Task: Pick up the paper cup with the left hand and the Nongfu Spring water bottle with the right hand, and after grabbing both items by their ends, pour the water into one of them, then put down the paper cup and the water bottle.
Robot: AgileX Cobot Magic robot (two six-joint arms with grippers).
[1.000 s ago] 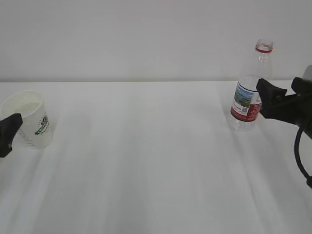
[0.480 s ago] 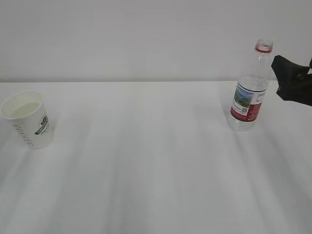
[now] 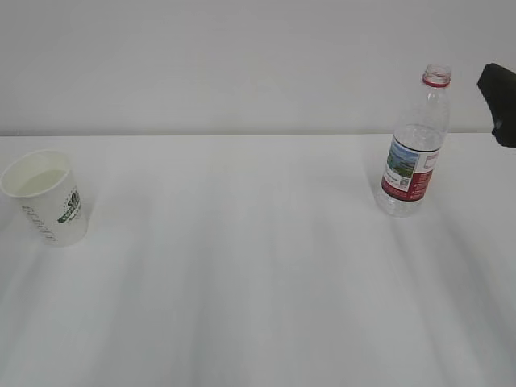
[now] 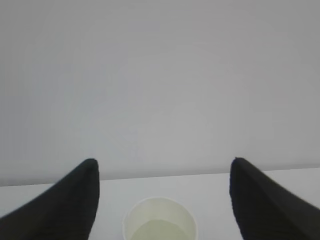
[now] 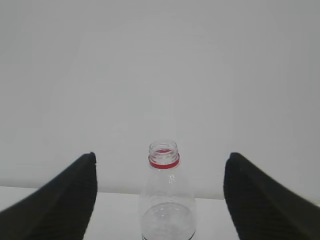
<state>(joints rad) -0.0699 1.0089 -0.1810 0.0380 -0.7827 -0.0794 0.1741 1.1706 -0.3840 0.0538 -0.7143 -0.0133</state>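
- The paper cup (image 3: 47,197) stands upright at the far left of the white table (image 3: 242,274), with a pale pool of water (image 4: 160,231) showing inside it.
- The Nongfu Spring water bottle (image 3: 414,145) stands upright, uncapped, well apart from the cup on the right side of the table. It still holds a good deal of water.
- A second ago the left hand (image 4: 162,205) had a black finger right at the cup's side. Now it is gone from the room-side view altogether.
- From its own wrist camera, the left hand sits back and above the cup, jaws spread wide, nothing between them, and the cup's rim is centred below.
- The right hand (image 3: 501,101) was around the bottle's label a second ago. It has since lifted up and away, and only a dark corner of it shows at the right edge, clear of the bottle.
- Its wrist camera shows the jaws wide apart and empty, with the bottle's neck framed between them but farther off.
- My reading: both things have been let go and set down, water is in the cup, so the pour looks done and the arms are retreating. Little seems left of the job.
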